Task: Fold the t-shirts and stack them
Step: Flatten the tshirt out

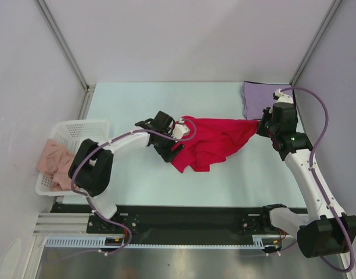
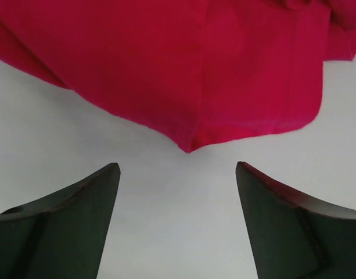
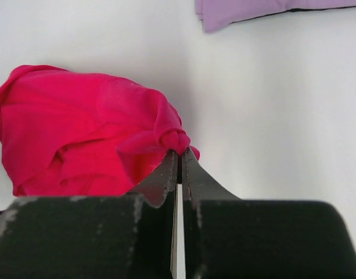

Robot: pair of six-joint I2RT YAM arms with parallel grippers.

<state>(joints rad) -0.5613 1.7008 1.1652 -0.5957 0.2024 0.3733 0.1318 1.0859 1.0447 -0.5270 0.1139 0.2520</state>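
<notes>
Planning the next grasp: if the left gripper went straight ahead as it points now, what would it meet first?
Probably the red t-shirt, whose edge lies just ahead of the open left gripper; depth is unclear.

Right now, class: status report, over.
Left tool open, empty. Right tool shut on bright crimson-red cloth t-shirt. Folded pale lavender cloth t-shirt at far corner; nothing blocking.

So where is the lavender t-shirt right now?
In the top view, the lavender t-shirt lies folded at the far right corner of the table, just beyond the right pincer and the red t-shirt.
</notes>
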